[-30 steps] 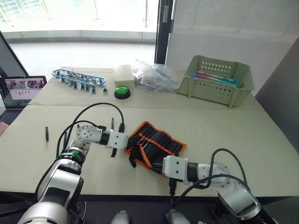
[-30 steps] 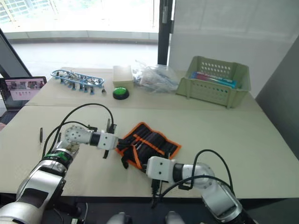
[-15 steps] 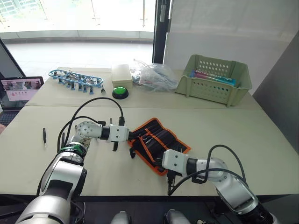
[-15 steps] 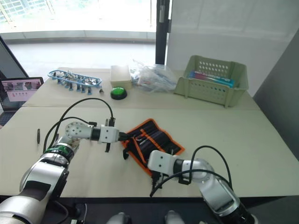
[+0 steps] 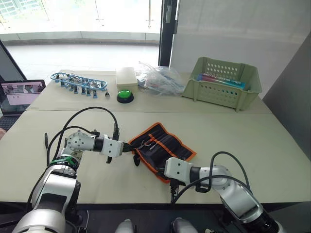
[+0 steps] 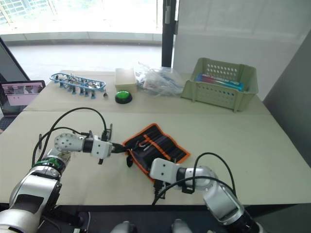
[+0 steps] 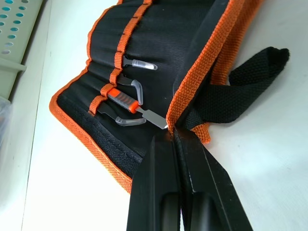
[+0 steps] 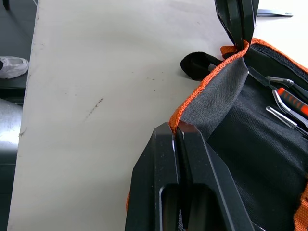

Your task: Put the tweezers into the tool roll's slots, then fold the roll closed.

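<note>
My left gripper (image 7: 174, 137) is pinched tight on the orange-trimmed edge of the tool roll (image 5: 163, 148), which lies open near the middle of the near table (image 5: 252, 141), its slotted inside facing up. My right gripper (image 8: 176, 131) pinches the same orange hem further along, at the roll's near corner, fingers pressed together on the fabric. From the head camera the roll sits between my two wrists, my left gripper at its 9 o'clock and my right at about its 6 o'clock. A black strap (image 7: 240, 91) trails off the roll just beside my left fingers. Inside, several slim tools (image 7: 126, 103) sit in the slots by the orange band, one with an orange and black handle; I cannot tell which are tweezers. At the roll's 1 o'clock, well apart, stands a green basket (image 5: 223, 82); at 11 o'clock a green button (image 5: 125, 95), and to the left of it a blue oval rack with hanging clips.
</note>
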Available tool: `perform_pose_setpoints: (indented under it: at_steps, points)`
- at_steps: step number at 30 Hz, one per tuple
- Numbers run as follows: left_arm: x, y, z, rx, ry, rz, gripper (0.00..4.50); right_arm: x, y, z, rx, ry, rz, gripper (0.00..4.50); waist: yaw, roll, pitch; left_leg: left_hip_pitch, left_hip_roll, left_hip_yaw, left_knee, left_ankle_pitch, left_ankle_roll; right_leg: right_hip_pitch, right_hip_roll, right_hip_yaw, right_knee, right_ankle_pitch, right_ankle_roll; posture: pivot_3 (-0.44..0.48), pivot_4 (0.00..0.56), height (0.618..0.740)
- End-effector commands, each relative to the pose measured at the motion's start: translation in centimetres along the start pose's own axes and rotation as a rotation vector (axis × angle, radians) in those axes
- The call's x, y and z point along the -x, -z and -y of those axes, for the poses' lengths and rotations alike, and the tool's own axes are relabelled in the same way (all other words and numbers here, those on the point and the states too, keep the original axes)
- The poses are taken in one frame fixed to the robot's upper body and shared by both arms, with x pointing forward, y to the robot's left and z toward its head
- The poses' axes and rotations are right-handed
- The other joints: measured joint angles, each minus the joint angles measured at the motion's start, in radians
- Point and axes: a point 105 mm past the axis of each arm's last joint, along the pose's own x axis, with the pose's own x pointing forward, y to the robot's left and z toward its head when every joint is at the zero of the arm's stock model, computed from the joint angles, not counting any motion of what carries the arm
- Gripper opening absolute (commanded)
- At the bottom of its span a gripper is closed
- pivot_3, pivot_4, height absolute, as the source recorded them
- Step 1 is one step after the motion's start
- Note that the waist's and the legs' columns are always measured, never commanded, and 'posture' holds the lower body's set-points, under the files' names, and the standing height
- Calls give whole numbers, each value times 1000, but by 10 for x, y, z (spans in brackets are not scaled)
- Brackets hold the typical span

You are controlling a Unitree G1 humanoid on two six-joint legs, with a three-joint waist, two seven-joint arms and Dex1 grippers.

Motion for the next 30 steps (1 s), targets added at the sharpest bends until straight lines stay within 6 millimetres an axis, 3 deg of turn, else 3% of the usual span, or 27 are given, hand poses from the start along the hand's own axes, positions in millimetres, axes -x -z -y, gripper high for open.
perform_pose_setpoints:
  at_steps: [1,7,10,15,19,22,28,30]
  points:
    - [6,-2,-2,-37,-13,5,23,1,-18,-3,28,-25,60,0,1,0,0,0,0,0,0,0,0,0,0,0,0,0,0,0,150,738]
    - [16,-4,19,-92,54,23,0,3,-29,-13,-18,-82,114,1900,-3,0,0,0,0,0,0,0,0,0,0,0,0,1,-1,0,150,738]
    - [19,-3,27,-92,73,20,0,10,-40,5,-172,-43,207,2944,-1,0,0,0,1,0,0,0,0,0,0,0,0,2,-3,0,150,738]
    - [19,-2,29,-97,84,17,0,10,-41,46,-318,65,287,2944,0,0,0,1,1,0,0,0,0,1,0,0,0,3,-3,0,150,738]
    - [19,-2,29,-110,93,13,0,-5,-33,44,-309,63,265,2944,0,0,0,1,1,0,0,0,0,0,1,0,1,4,-5,0,150,738]
    - [20,-2,28,-114,95,8,0,-14,-28,35,-325,47,263,2225,0,0,0,0,1,0,0,0,0,-1,1,0,0,4,-5,0,150,738]
    - [25,1,25,-87,81,-6,0,-23,-14,24,-371,46,242,171,0,0,0,0,1,0,0,0,0,-1,1,0,0,4,-5,0,150,738]
    - [27,2,25,-66,73,-9,0,-26,-11,22,-383,47,238,81,-1,0,0,0,1,0,0,0,0,-1,1,0,0,4,-4,0,150,738]
